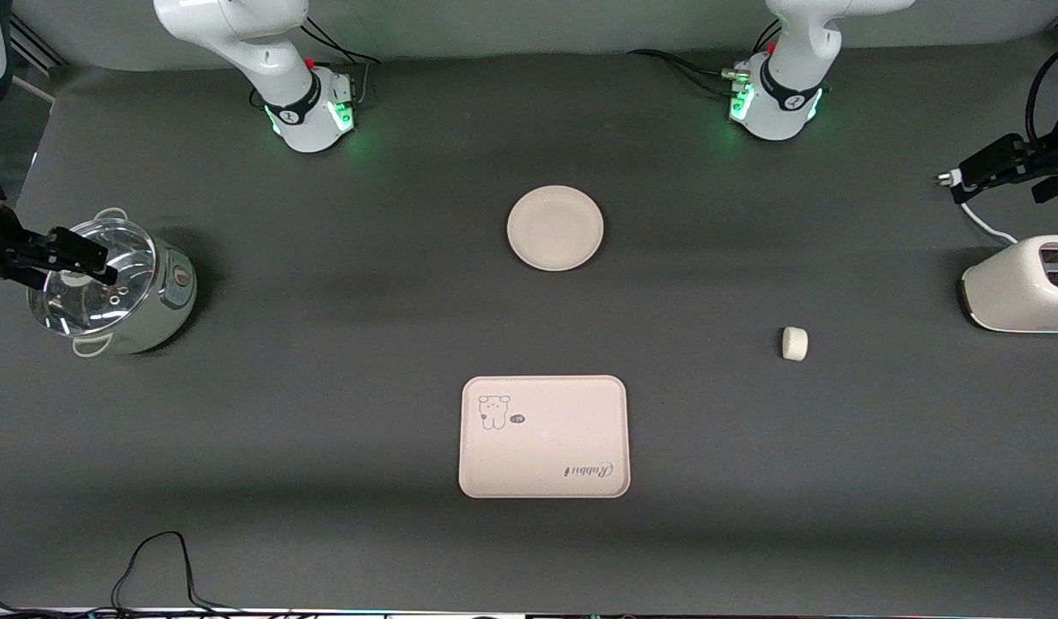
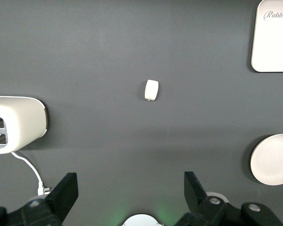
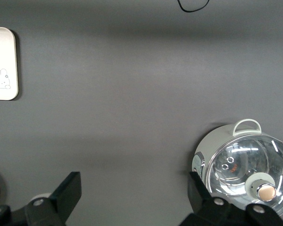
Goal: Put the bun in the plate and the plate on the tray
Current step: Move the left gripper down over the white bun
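Nothing placed yet: bun (image 1: pixel 794 343), plate (image 1: pixel 555 228), tray (image 1: pixel 543 436) apart on tabletop (image 1: pixel 322 387).
Left gripper (image 2: pixel 130 195) and right gripper (image 3: pixel 134 195) jaws spread, empty (bun ahead of left jaws).

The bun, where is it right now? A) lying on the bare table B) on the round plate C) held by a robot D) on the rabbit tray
A: the bun lies alone on the dark table, apart from the plate and the tray, toward the left arm's end, with neither end effector near it.
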### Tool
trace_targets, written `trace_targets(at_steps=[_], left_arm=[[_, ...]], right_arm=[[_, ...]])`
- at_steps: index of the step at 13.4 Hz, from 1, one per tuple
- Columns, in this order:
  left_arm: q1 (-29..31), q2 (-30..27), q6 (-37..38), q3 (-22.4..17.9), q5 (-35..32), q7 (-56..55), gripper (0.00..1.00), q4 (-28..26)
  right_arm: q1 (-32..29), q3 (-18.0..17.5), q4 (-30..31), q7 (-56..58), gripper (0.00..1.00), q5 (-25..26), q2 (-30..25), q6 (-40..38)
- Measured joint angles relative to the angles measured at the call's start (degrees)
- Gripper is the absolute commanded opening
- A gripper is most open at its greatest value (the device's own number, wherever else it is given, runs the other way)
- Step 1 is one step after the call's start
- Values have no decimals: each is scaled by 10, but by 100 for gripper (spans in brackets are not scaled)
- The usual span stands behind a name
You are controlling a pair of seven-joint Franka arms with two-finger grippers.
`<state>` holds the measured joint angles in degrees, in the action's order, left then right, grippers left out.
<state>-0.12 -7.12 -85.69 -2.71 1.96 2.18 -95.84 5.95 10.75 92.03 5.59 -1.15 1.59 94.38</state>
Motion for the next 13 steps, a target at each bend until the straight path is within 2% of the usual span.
trace_targets(at_steps=[5, 8, 10, 13], left_arm=[[-1, 4, -1, 1, 0, 0, 100, -7], [-7, 29, -12, 8, 0, 1, 100, -25], [-20, 72, -50, 11, 0, 2, 100, -44], [-35, 156, -172, 13, 0, 2, 100, -82]], right_arm=[[0, 0, 0, 0, 100, 0, 0, 0], [0, 0, 0, 0, 100, 0, 0, 0], [0, 0, 1, 0, 100, 0, 0, 0], [0, 0, 1, 0, 100, 0, 0, 0]])
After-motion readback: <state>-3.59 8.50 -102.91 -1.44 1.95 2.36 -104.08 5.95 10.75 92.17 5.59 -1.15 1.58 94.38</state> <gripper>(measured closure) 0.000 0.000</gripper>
